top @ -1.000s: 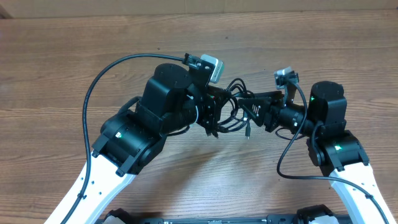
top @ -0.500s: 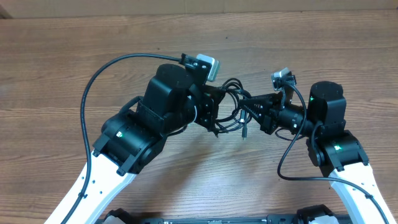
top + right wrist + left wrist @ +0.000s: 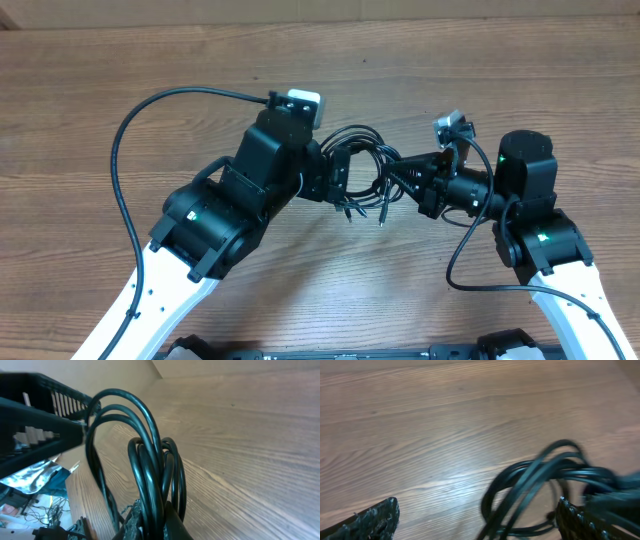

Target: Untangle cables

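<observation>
Wooden table (image 3: 100, 80), bare grain, shows in every view. Left arm (image 3: 215, 215) and right arm (image 3: 530, 235) angle in toward the middle.

The cables (image 3: 362, 160): one coil of thin black loops between the two tools, near table centre. Whether the lowest loops touch the wood, cannot tell. Several plug ends dangle toward the front edge.

Left gripper (image 3: 338, 180): jaws spread wide, holding nothing. In the left wrist view the coil sits close to one finger, the other well apart.

Right gripper (image 3: 395, 180): pressed together, pinching several strands at once. In the right wrist view the loops rise straight up out of its tips.

Risks, as judged:
- Pinching many strands at once means any pull likely drags the whole coil, or tightens the tangle rather than freeing one cord.
- A loop could snag the open left finger.
- A dangling plug may catch inside a loop.

Writing: none readable. No brand or label seen, only small green lights on the arms.
</observation>
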